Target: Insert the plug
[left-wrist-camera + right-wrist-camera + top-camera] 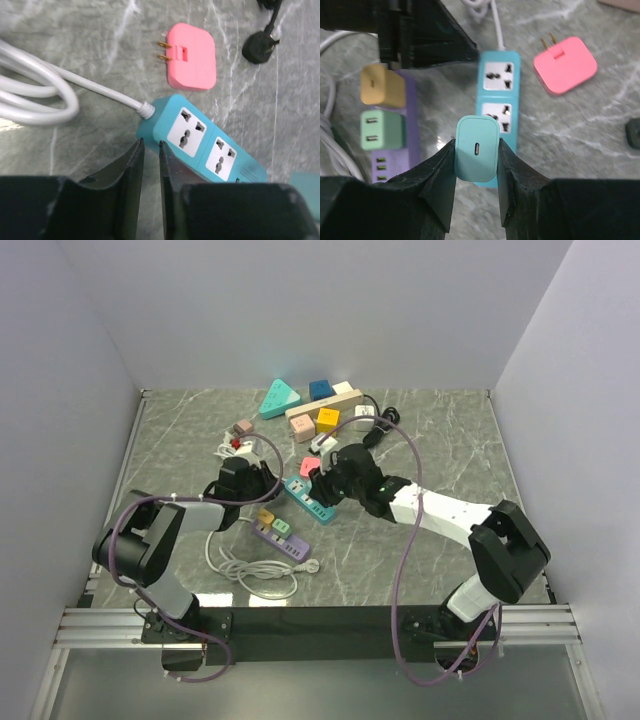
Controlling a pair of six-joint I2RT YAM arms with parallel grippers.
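A white cord (35,95) coils at far left. The left gripper (150,147) hangs at the teal strip's (200,140) cord end, fingers a slit apart, holding nothing. A purple strip (412,102) carrying two adapters (382,86) lies beside it. The right gripper (476,145) pinches the plug (476,162) above the teal strip, whose sockets are uncovered. Bare table (600,115) and a pink adapter (566,65) lie to the right.
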